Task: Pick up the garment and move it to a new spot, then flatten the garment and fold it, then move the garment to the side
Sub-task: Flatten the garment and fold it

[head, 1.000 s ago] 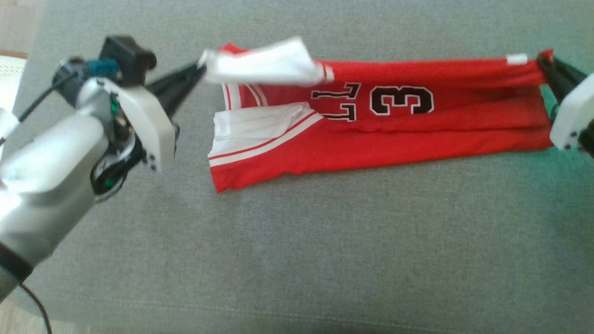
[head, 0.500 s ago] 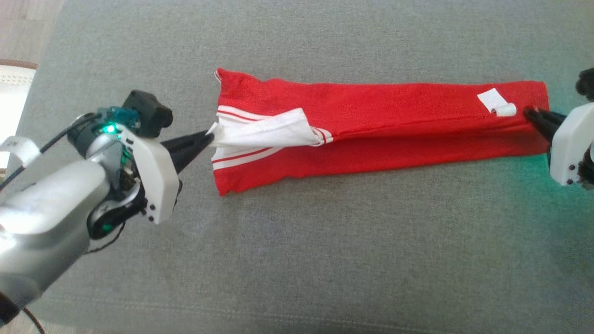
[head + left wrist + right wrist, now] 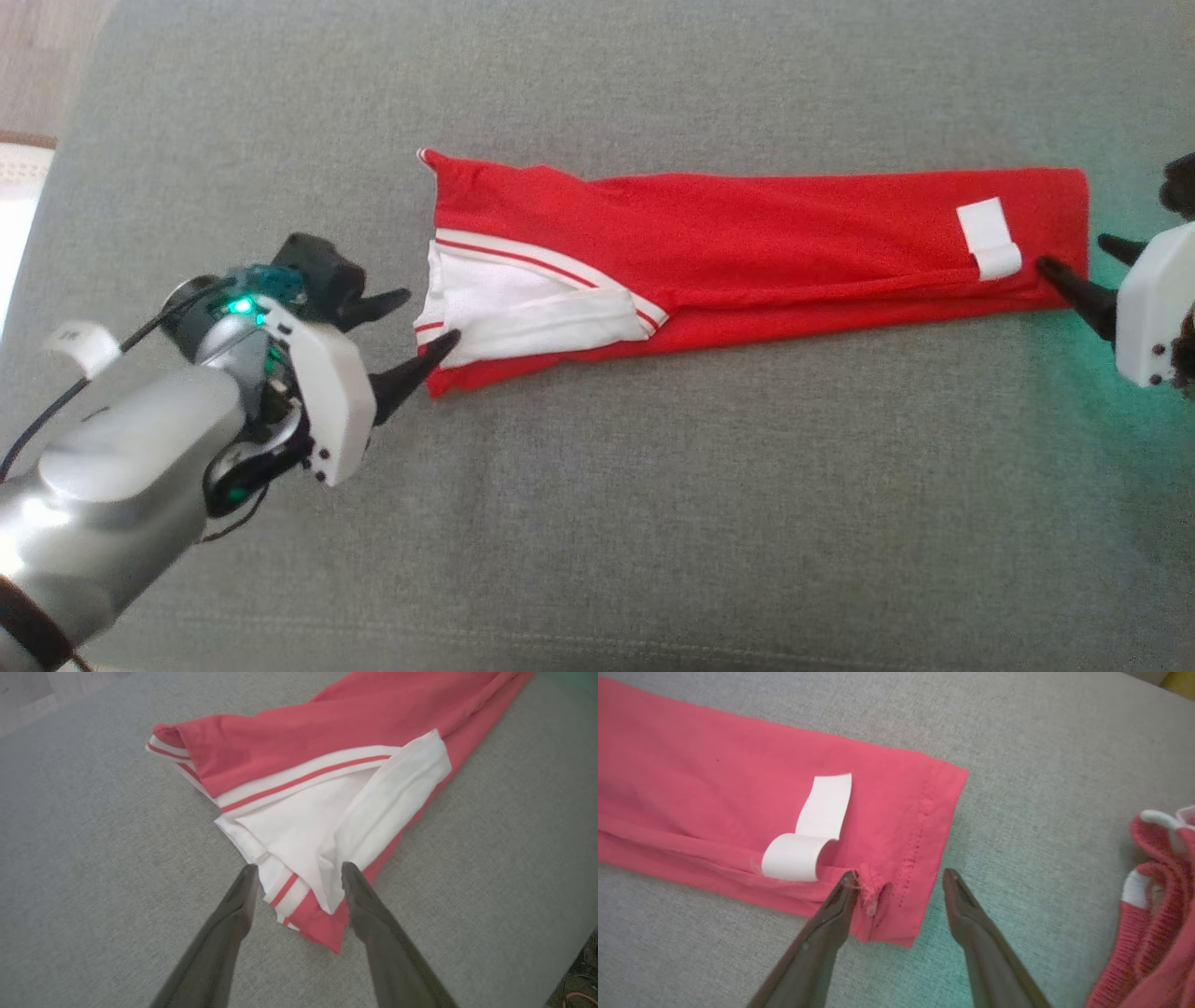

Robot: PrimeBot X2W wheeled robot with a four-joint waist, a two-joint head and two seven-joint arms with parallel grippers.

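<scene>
Red cloth makes up the garment (image 3: pixel 794 224), which lies folded into one long narrow band across the middle of a grey woven surface (image 3: pixel 653 485), running from the robot's left to its right. At the left end a white panel (image 3: pixel 532 308) edged with red and white stripes is turned over on top of the red. Near the right end a small white label (image 3: pixel 808 830) sits on the cloth, its lower end curled over into a loop.

The left gripper (image 3: pixel 431 315) is at the left end of the band, by its near corner. Its fingers are spread wide and hold nothing. In the left wrist view that striped corner lies on the surface between the two fingers, which stand on either side of it without pinching it.

The right gripper (image 3: pixel 1072 252) is at the opposite end, by the stitched hem. Its fingers are likewise spread wide and empty. In the right wrist view one fingertip lies over the hem at a small frayed spot just beside the label, and the other is over bare grey surface past the edge of the cloth (whether the first tip presses on the fabric cannot be told).

Off to one side in that same view, apart from the garment, is a second red-and-white knitted thing (image 3: pixel 1157 896), bunched up.
</scene>
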